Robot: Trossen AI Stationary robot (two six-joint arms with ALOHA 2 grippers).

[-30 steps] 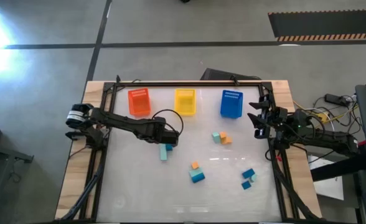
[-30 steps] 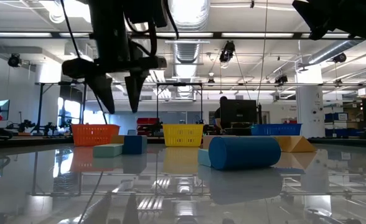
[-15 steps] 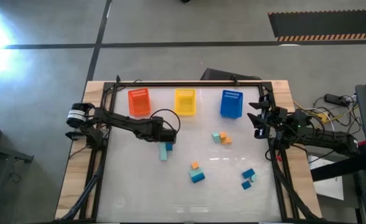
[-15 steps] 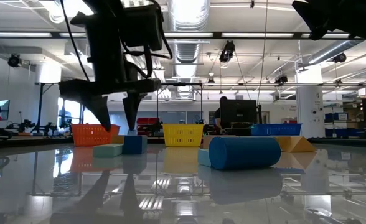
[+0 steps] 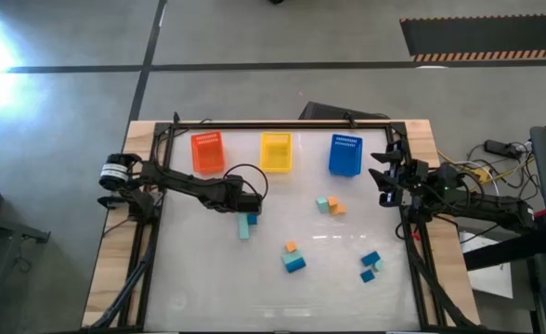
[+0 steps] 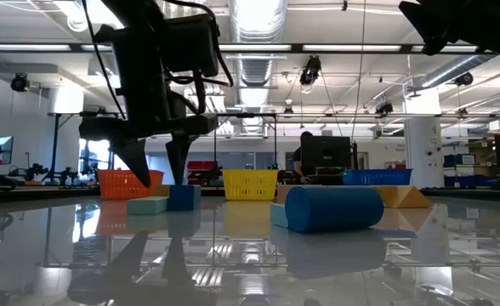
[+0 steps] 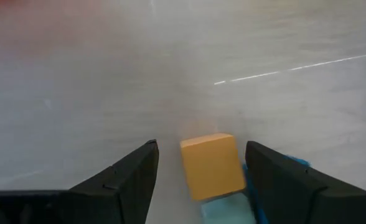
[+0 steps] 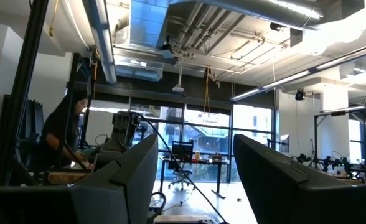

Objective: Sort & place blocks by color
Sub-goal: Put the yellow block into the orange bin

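Left wrist: hand (image 7: pixel 198 177) straddles orange block (image 7: pixel 211 165)

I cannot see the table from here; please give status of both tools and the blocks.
Left tool open, astride orange block. Right tool open, idle beside the blue bin. Teal block touches the orange one; a blue block sits close by the right-hand finger.

Glossy white table (image 5: pixel 208 278): three bins (image 5: pixel 275 151) along far edge, blocks (image 5: pixel 294 260) scattered.

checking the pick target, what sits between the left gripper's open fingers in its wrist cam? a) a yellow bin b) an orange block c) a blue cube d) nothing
b: the left wrist view shows the orange block between the open fingers of the left gripper.
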